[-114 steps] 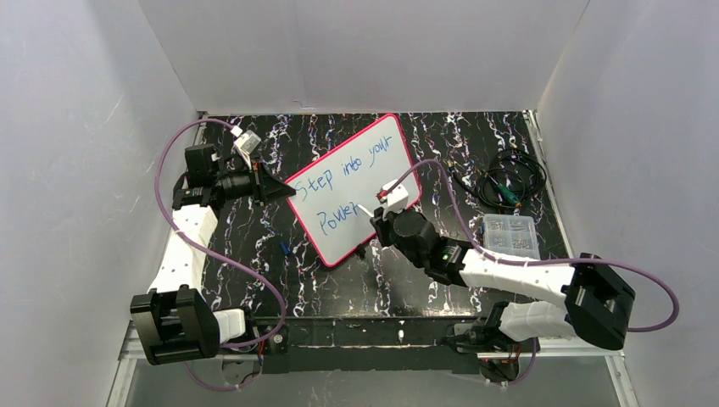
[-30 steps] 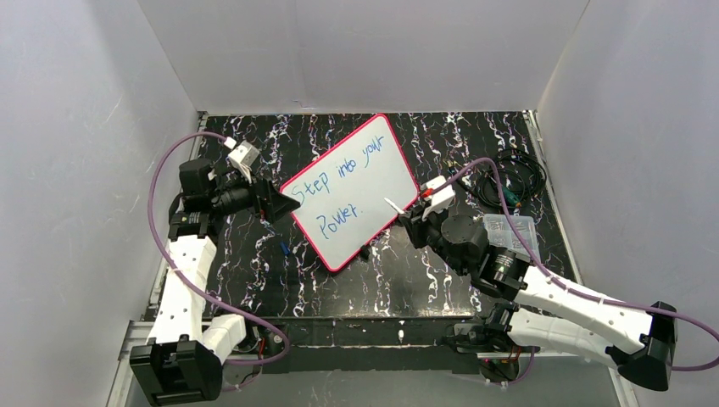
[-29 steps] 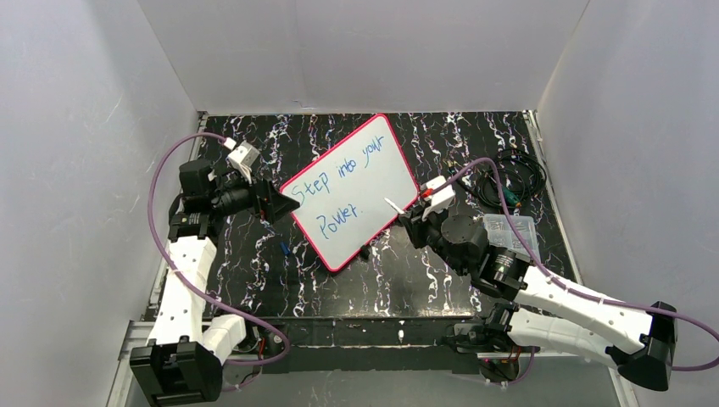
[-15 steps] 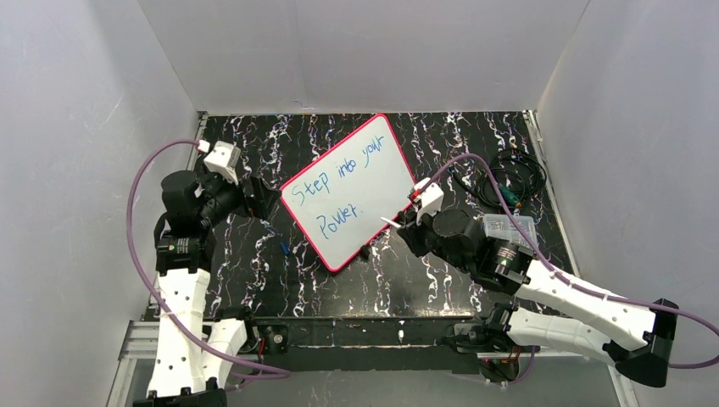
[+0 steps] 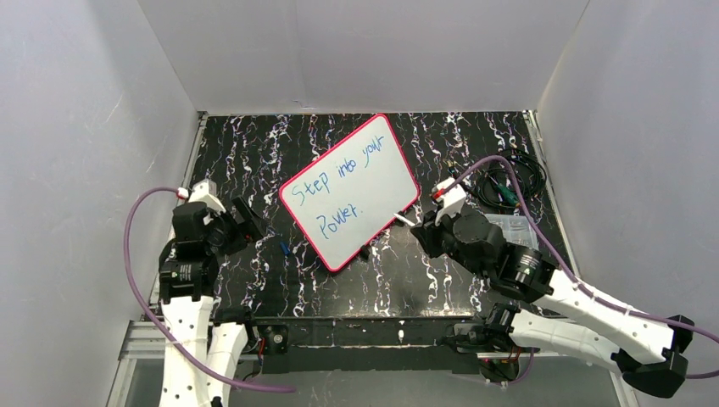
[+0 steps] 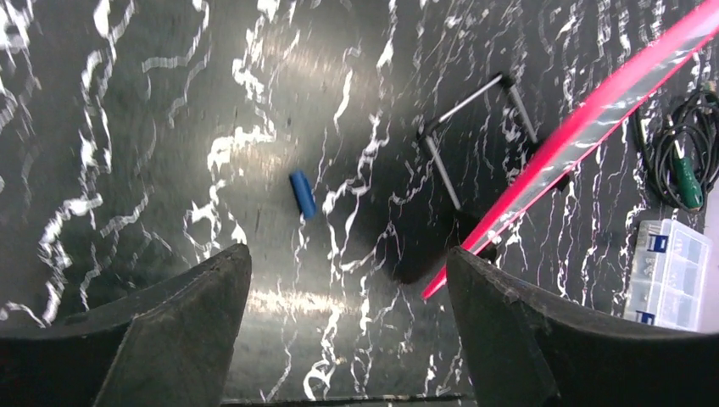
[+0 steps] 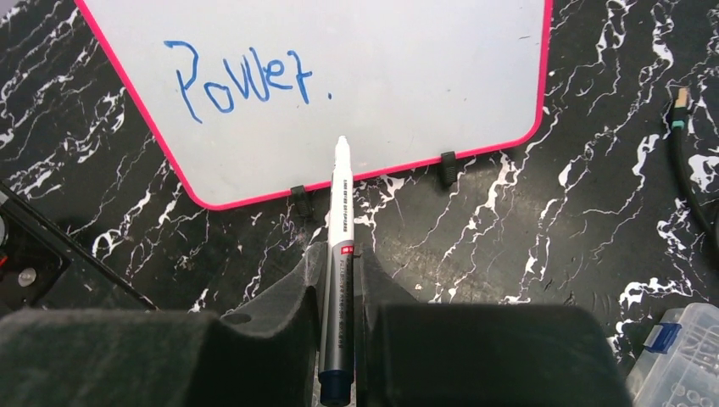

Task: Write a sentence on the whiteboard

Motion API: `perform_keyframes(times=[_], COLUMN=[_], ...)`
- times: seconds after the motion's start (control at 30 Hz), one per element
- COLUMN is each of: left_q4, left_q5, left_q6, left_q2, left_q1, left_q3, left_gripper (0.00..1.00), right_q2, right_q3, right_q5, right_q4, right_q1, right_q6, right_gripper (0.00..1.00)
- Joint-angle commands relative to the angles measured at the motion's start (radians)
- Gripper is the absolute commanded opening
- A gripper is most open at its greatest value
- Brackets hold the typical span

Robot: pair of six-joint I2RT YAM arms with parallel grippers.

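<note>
The whiteboard [image 5: 373,161], white with a pink-red frame, stands tilted at mid table. On it the sentence [image 5: 335,185] reads "Step into your Power." in blue; the right wrist view shows the whiteboard [image 7: 407,110] with the word "Power." [image 7: 244,83]. My right gripper [image 5: 419,229] is shut on a white marker pen [image 7: 341,237], whose tip hovers just over the board's lower edge. My left gripper [image 5: 246,222] is left of the board and apart from it. In its own view the left gripper [image 6: 348,267] is open and holds nothing; the whiteboard's red edge [image 6: 585,119] shows at the right.
A small blue cap [image 6: 302,194] lies on the black marbled table left of the board, also in the top view as the cap [image 5: 284,248]. A wire stand [image 6: 475,127] props the board. Coiled cables [image 5: 500,182] and a clear plastic box [image 5: 513,227] sit at the right.
My left arm has drawn back from the board's left edge toward the near left. My right gripper has carried the marker a little right and nearer, to the board's lower right edge.
</note>
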Motion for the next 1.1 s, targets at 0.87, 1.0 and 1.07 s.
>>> perform_keyframes(times=[0.87, 1.0, 1.07], left_q4=[0.221, 0.224, 0.213], left_q5=[-0.15, -0.155, -0.183], left_q6=[-0.258, -0.24, -0.23], left_q2=[0.757, 0.825, 0.84], left_q1=[-0.219, -0.223, -0.223], left_q3=[-0.113, -0.089, -0.087], left_gripper=[0.54, 0.45, 0.43], right_q2=[-0.243, -0.234, -0.234], right_q3=[-0.153, -0.154, -0.153], right_q5=[0.075, 0.079, 0.077], right_q4=[0.163, 0.161, 0.161], right_q1=[-0.001, -0.001, -0.001], right_q6=[-0.048, -0.049, -0.047], right_gripper=[0.01, 0.01, 0.01])
